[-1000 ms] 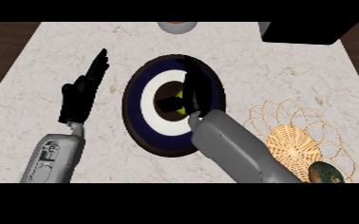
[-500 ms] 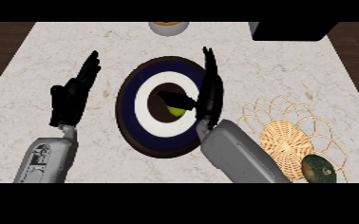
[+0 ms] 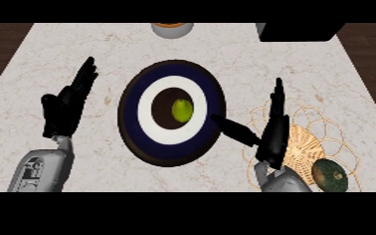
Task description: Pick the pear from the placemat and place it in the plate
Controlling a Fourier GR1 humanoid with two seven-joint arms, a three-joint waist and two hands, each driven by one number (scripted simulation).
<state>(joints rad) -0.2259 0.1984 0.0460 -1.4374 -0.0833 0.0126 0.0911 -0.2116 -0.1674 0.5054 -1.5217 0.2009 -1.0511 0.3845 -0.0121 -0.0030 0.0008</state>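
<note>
Pale marble counter fills the view, with a dark box at its far right edge and a small bowl at the far middle. At the centre lies a plate ringed in navy and white, and the green pear sits on its dark middle. Just right of the plate, the right hand stands over a wicker placemat, fingers straight, thumb pointing at the plate. A dark green round thing rests on the mat's near corner. At the left, the left hand rests open, fingers up.
</note>
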